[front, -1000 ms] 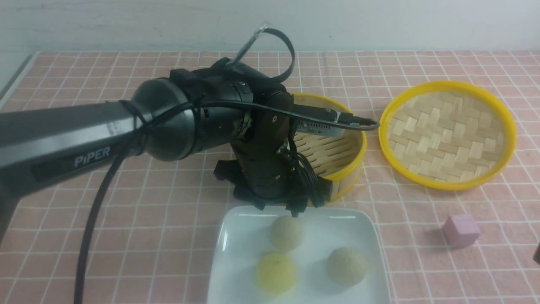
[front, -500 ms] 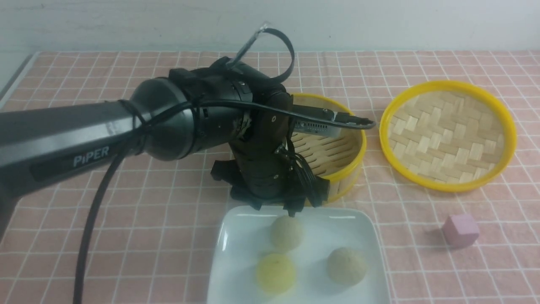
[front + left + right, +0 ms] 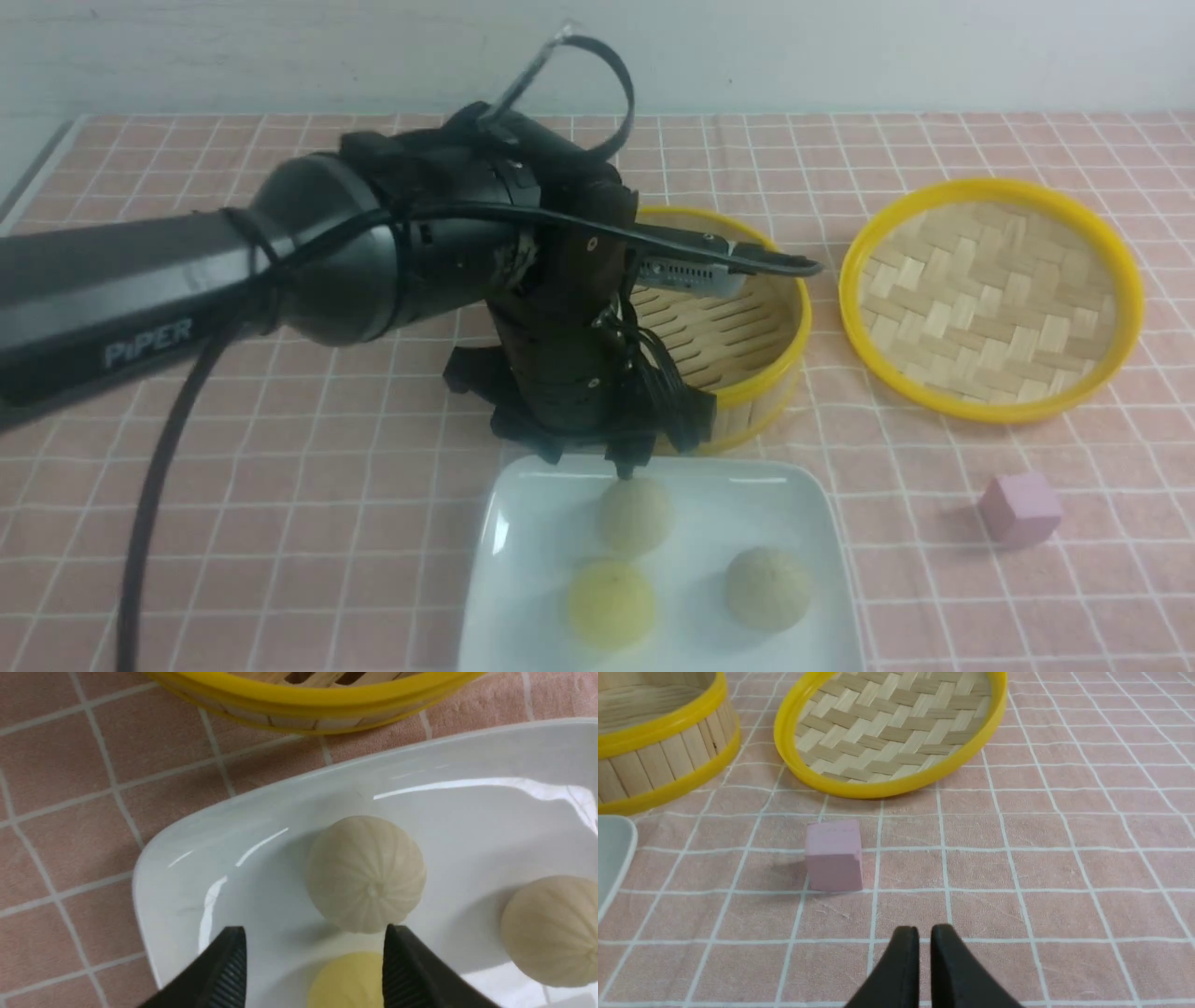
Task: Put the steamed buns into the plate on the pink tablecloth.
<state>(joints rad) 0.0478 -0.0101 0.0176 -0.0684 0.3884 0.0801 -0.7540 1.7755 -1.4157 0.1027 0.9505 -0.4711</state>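
3 steamed buns point(image 3: 635, 514) total: 2 beige-grey + 1 pale yellow bun point(image 3: 611, 603). 1 plate point(image 3: 551, 523), white sq. 1 bamboo steamer point(image 3: 728, 336). 1 woven lid point(image 3: 990, 299). 1 pink cube point(image 3: 1019, 509). 1 pink tablecloth point(image 3: 327, 504) w/ white grid. 1 robot arm point(image 3: 140, 280) in front view.

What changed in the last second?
Left arm slid slightly toward the robot's left; its open, empty pincer still hangs over the far bun. Nothing grabbed or released. Three buns, plate, steamer, lid and pink cube stayed put.
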